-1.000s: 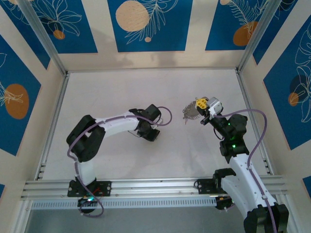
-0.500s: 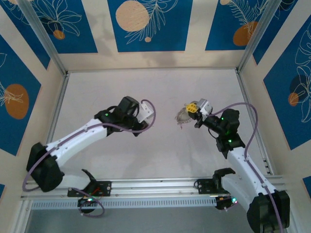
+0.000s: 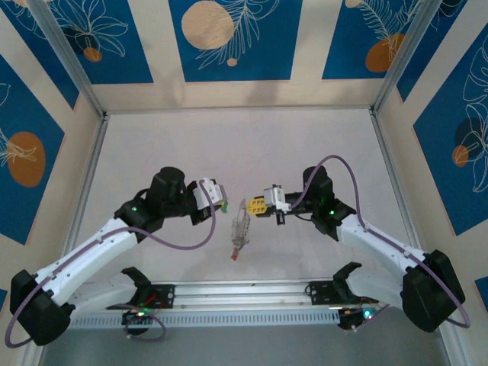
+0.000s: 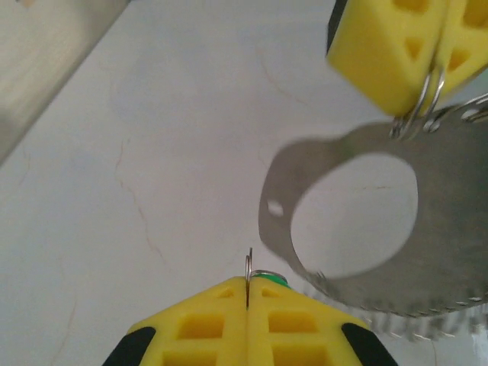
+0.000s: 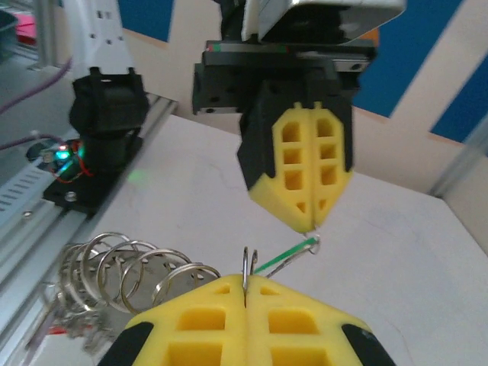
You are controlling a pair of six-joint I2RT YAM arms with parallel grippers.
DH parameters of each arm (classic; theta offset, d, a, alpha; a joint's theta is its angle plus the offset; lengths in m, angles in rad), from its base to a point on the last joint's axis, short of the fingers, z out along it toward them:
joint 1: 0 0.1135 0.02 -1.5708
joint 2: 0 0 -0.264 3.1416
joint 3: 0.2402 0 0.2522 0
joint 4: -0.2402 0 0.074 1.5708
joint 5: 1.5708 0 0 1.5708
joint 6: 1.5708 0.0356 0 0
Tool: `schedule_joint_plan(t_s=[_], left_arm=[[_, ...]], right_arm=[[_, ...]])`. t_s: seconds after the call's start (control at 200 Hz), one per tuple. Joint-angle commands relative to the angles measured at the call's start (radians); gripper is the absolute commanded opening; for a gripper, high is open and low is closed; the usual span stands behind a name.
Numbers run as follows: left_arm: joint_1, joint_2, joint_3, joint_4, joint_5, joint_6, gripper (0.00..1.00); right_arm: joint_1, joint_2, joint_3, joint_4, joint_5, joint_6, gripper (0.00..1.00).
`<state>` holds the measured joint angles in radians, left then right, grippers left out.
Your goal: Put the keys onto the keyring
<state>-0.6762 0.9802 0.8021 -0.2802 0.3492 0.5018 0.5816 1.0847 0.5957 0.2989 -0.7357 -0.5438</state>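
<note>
The key [image 5: 290, 258], pinched between the pressed-together fingers of the left gripper [image 5: 313, 223], now sits just beside the keyring [image 3: 240, 229], where a second ago it was well apart from it; the keyring hangs from the right gripper [image 3: 252, 206], clamped on its wire; threading looks ready to begin.

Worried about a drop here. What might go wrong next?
The left gripper pinches the key only at its fingertips, so nudging it against the keyring may twist or drop it. The metal plate and spare loops dangle freely under the right gripper and may swing into the key's path.
</note>
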Motion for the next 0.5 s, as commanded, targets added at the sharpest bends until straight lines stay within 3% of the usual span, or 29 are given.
schedule_joint_plan(t_s=[0.0,0.495], left_arm=[[0.012,-0.041,-0.021,0.017,0.108,0.107,0.00],[0.011,-0.057,-0.052,-0.019,0.276,0.276,0.00]], right_arm=[[0.030,0.021,0.054,-0.003,-0.063,-0.046,0.00],[0.096,0.116,0.063,-0.007,-0.097,-0.028,0.00]])
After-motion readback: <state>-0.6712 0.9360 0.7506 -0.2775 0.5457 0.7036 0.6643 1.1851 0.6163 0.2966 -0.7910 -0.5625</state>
